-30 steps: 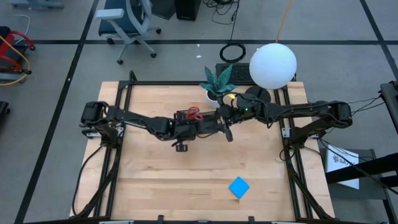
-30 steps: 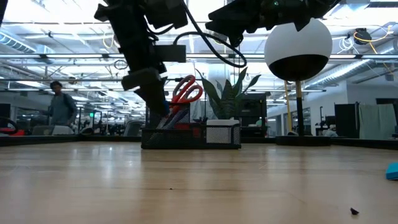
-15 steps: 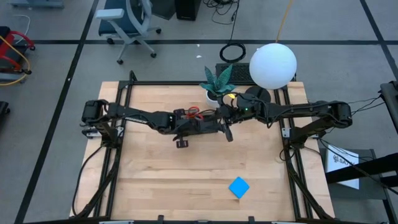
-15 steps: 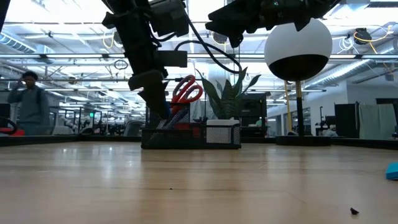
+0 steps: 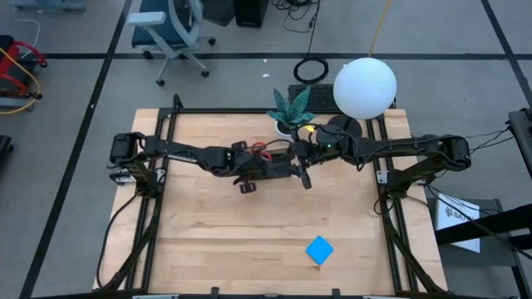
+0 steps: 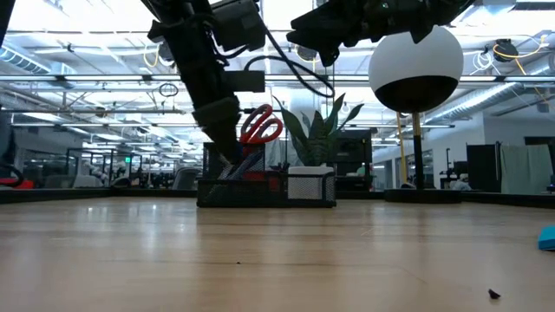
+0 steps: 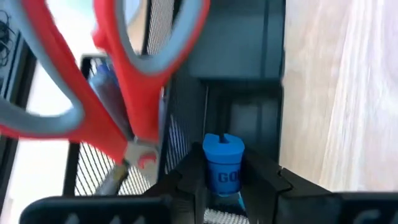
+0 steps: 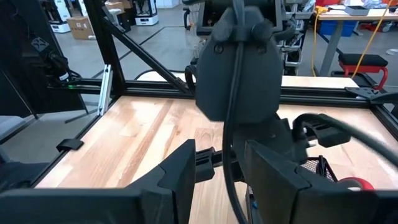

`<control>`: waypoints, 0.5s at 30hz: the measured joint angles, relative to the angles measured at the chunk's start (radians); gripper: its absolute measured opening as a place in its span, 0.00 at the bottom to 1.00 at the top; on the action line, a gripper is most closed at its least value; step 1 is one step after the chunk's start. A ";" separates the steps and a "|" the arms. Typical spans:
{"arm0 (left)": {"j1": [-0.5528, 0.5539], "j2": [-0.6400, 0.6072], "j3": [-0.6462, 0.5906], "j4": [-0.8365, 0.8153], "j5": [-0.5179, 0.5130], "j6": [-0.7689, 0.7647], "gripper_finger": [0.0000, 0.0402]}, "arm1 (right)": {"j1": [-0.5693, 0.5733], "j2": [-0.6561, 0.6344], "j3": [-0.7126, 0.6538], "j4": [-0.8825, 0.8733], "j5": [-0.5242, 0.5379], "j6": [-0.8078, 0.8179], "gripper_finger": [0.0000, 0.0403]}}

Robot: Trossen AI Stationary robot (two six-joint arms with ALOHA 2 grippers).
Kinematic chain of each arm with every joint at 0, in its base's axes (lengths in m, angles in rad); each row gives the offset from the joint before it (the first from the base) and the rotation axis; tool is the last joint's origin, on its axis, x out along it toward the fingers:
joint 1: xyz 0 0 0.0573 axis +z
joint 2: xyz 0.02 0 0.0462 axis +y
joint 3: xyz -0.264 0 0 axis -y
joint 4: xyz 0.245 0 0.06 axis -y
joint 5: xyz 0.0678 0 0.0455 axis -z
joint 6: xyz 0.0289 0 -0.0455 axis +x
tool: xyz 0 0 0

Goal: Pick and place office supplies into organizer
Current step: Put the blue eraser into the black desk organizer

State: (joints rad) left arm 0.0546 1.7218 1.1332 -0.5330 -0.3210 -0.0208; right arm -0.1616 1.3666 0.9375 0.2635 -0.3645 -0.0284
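Observation:
The black mesh organizer [image 5: 274, 159] stands near the table's far edge, also shown in the low view [image 6: 264, 189]. Red-handled scissors [image 7: 118, 93] stand handles-up in its taller section [image 6: 260, 126], with pens beside them. My left gripper [image 7: 222, 186] hovers over the organizer's near compartments, shut on a small blue piece [image 7: 222, 163] with white lettering. In the high view it sits at the organizer's left end [image 5: 248, 173]. My right gripper [image 8: 217, 174] is open, held above the organizer's right side [image 5: 304, 174]. The blue square pad [image 5: 319, 249] lies flat near the table's near edge. My left gripper pinches the small blue piece between its two fingers [image 7: 189, 180], gripping its lower sides [image 7: 219, 183] while its notched end [image 7: 222, 142] sticks out past the fingertips. The fingers slant down toward the right. The piece is lifted clear, above a black compartment.
A white pot with a green plant [image 5: 289, 112] stands just behind the organizer, and a white globe lamp [image 5: 364, 87] sits at the far right corner. Bare wooden tabletop [image 5: 216, 232] stretches toward the near edge. The blue pad shows at the low view's right margin [image 6: 547, 236].
My left gripper has moved toward the far edge and slightly right, closing in on the organizer's left end while keeping hold of the blue piece. The right arm has kept still. A person in the room behind has walked out of sight.

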 joint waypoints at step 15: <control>0.006 0.000 0.000 0.007 0.006 -0.014 0.22 | 0.000 0.000 0.000 -0.007 0.001 -0.010 0.32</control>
State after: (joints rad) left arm 0.0605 1.7218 1.1332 -0.5261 -0.3153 -0.0353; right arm -0.1616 1.3670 0.9371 0.2562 -0.3637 -0.0383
